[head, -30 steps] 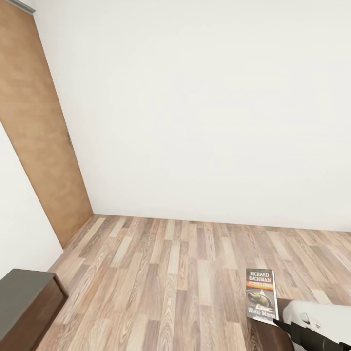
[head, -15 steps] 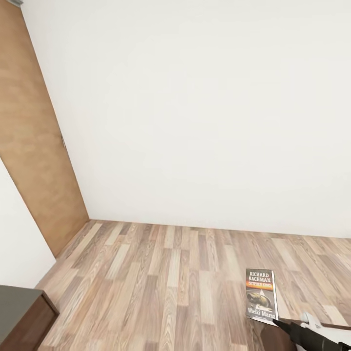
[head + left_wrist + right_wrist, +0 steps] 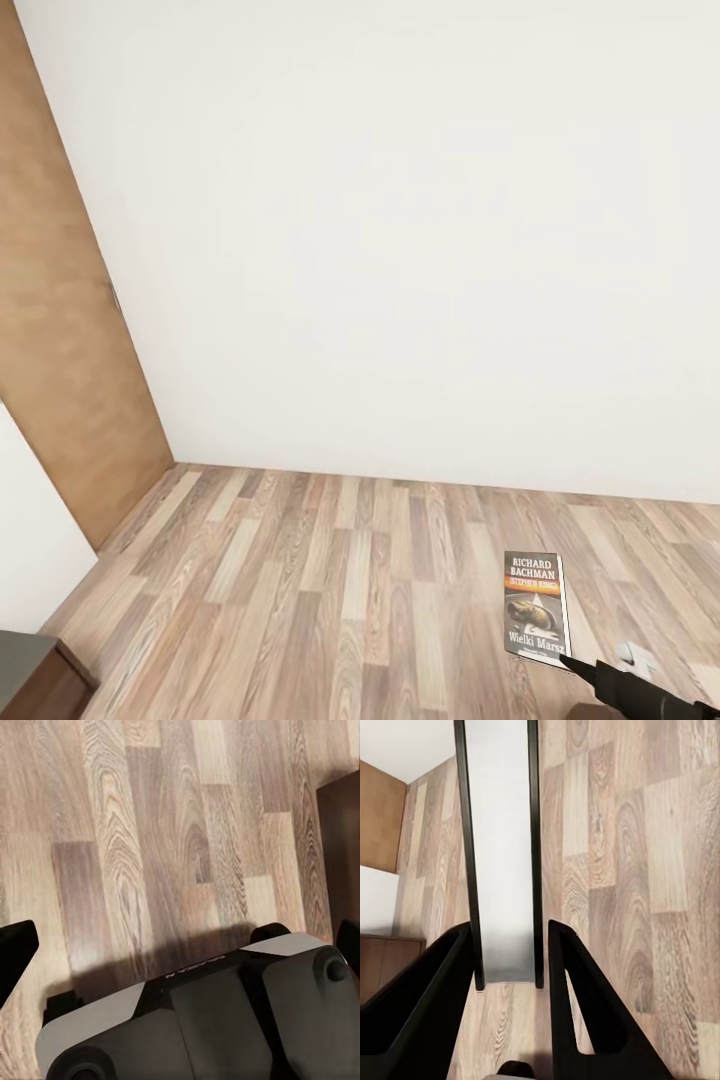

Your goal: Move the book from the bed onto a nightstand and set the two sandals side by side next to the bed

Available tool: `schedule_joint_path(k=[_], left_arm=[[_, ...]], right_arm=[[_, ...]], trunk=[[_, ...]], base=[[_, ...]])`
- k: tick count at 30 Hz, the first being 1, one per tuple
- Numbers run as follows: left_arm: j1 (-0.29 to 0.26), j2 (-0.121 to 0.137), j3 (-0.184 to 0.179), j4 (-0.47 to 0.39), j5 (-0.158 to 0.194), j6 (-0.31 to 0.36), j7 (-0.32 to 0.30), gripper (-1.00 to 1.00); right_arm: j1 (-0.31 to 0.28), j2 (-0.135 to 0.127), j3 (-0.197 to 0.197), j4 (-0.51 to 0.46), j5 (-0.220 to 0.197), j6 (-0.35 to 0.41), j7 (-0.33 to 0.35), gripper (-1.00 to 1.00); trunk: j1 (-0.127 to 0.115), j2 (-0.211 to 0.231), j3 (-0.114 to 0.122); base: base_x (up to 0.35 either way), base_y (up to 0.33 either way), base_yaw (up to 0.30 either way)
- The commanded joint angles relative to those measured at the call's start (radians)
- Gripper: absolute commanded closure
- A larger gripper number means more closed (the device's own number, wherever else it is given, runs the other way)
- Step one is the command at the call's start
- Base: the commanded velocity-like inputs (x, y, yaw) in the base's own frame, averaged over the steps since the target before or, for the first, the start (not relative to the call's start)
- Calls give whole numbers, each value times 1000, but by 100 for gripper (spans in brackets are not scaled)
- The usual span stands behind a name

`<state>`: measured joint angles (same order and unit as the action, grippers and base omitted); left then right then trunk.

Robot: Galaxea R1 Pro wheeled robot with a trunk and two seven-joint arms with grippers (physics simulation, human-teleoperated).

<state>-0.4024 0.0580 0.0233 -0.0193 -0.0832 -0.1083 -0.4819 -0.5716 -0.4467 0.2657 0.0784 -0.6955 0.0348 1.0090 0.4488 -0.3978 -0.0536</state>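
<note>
**Right gripper carries the book above the bedroom floor**

The right gripper (image 3: pixel 510 979) has its two dark fingers (image 3: pixel 431 1001) closed in on the lower end of the book (image 3: pixel 500 847), one finger on each face, so the thin paperback stands edge-on between them in the right wrist view. In the head view the book (image 3: pixel 535 607) is upright at the lower right, cover facing the camera, with white "RICHARD BACHMAN", an orange band and a greyish picture; the black tip of the right gripper (image 3: pixel 600 680) meets its bottom corner. The book hangs over the wood-plank floor (image 3: pixel 330 590), not lying on it.

The left gripper's fingers show only as dark tips at the margins of the left wrist view, wide apart with bare planks between them.

A dark-brown nightstand (image 3: pixel 30 680) shows at the lower left corner of the head view, near a brown door (image 3: pixel 60 330) in the white wall (image 3: pixel 400 250).
</note>
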Motion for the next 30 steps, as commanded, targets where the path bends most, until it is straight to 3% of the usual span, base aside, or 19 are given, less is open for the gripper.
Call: schedule_joint_path(k=[1, 21, 30], left_arm=[[-1, 0, 3, 1, -9, -7, -1, -100], [-1, 0, 3, 1, -9, -7, -1, -100], [-1, 0, 3, 1, -9, -7, -1, -100]], right_arm=[[-2, 0, 3, 3, -12, 4, 6, 100], [-2, 0, 3, 3, -12, 4, 9, 100], [-2, 0, 3, 3, -12, 3, 10, 100]], trunk=[[1, -2, -2], [1, -2, -2], [1, -2, -2]], base=[[330, 0, 0], [330, 0, -64], [330, 0, -160]])
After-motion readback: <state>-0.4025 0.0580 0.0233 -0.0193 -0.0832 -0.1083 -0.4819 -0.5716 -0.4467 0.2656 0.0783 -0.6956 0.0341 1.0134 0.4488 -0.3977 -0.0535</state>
